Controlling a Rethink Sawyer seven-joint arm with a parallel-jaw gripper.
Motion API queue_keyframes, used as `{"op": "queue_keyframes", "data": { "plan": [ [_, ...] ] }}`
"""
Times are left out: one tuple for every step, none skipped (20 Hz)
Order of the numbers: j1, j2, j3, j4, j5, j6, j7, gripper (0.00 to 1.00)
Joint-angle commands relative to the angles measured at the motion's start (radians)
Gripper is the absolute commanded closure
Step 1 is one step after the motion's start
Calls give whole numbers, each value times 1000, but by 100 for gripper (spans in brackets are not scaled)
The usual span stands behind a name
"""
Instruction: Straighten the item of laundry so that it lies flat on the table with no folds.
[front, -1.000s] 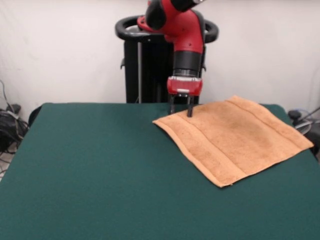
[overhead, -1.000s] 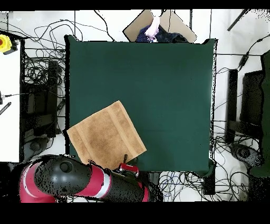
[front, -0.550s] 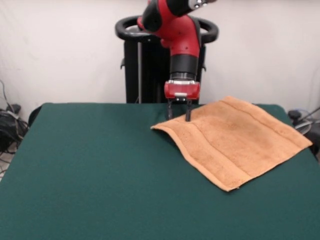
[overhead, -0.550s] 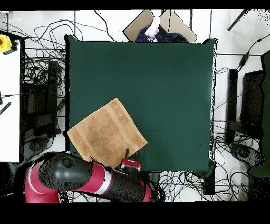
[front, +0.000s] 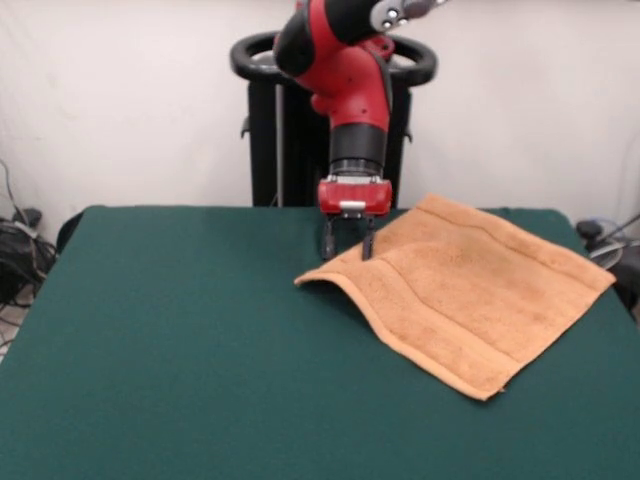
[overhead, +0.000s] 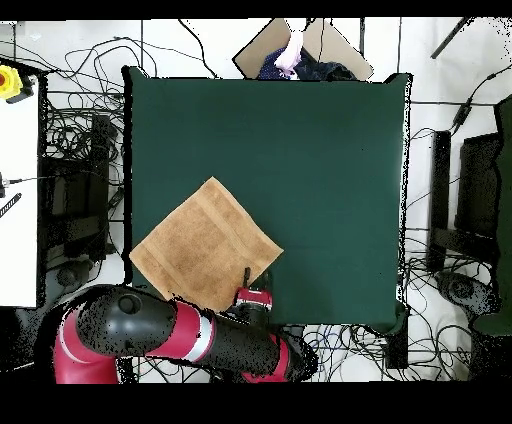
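Observation:
The item of laundry (front: 460, 290), a peach towel with woven bands, lies spread on the right part of the green table (front: 180, 340). Its far left corner is lifted slightly off the felt. My gripper (front: 347, 248) comes down at a slant on the towel's far edge by that corner and is wide open. In the overhead view the towel (overhead: 205, 243) sits as a diamond at the lower left of the table (overhead: 320, 150), with the gripper (overhead: 247, 275) at its lower right edge.
The towel's right corner reaches close to the table's edge (front: 612, 285). A cardboard box with clothes shows beyond the table's top edge in the overhead view. Cables and equipment (overhead: 70, 200) surround the table on the floor.
The gripper has moved toward the camera in the front view, dragging the towel with it. The towel has slid and turned a little, and its far left corner now stands higher off the table.

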Motion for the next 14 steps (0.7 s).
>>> {"op": "queue_keyframes", "data": {
  "plan": [
    [-104, 240, 144, -498, 288, 548, -212, 0],
    [-105, 236, 146, -497, 280, 561, -208, 0],
    [-110, 228, 150, -496, 262, 581, -199, 0],
    [-114, 222, 153, -494, 247, 595, -191, 0],
    [-112, 219, 151, -490, 245, 601, -193, 0],
    [-112, 216, 148, -489, 239, 609, -195, 0],
    [-111, 216, 145, -489, 235, 617, -198, 0],
    [-117, 214, 144, -492, 222, 632, -195, 0],
    [-114, 217, 139, -494, 224, 631, -201, 0],
    [-113, 221, 134, -496, 225, 626, -205, 0],
    [-115, 224, 131, -501, 222, 624, -206, 0],
    [-116, 225, 130, -504, 218, 623, -204, 0],
    [-117, 226, 129, -508, 214, 622, -202, 0],
    [-118, 224, 129, -508, 207, 625, -199, 0]
  ]
}}
